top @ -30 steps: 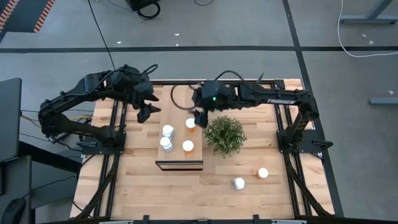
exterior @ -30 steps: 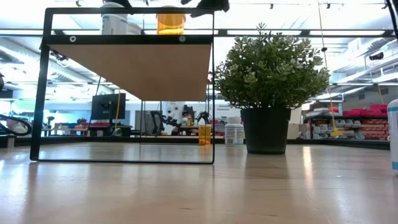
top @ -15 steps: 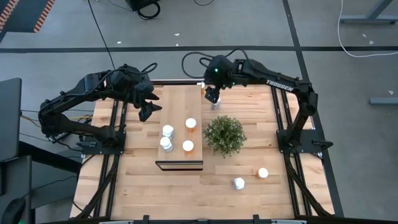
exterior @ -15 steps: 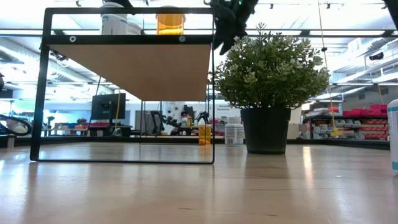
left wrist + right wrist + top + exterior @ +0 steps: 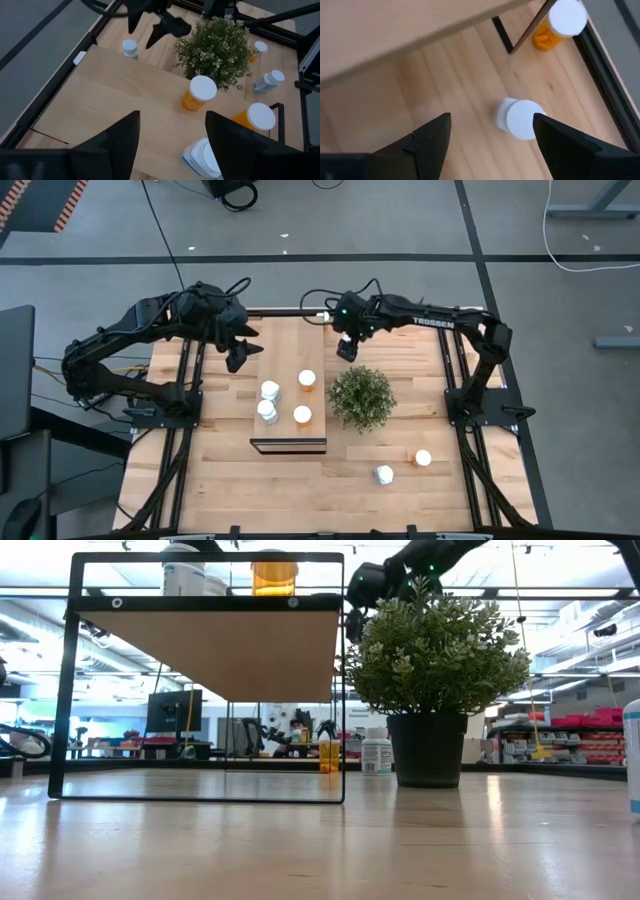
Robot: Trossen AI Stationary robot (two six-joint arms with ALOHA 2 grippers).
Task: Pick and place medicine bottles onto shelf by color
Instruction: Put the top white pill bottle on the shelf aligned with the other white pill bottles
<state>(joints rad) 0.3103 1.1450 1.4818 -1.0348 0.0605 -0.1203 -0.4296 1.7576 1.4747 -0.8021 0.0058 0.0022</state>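
Right claw (image 5: 490,137) spread (empty).

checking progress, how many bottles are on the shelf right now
4. Two white bottles close together on the shelf's left side, two orange bottles apart on its right. None seems hidden.

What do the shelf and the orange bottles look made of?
Shelf: light wood top, matt, faint grain showing; the thin dark frame looks like painted metal, though I can't be sure. Orange bottle: see-through amber body, probably plastic, with a smooth opaque white cap.
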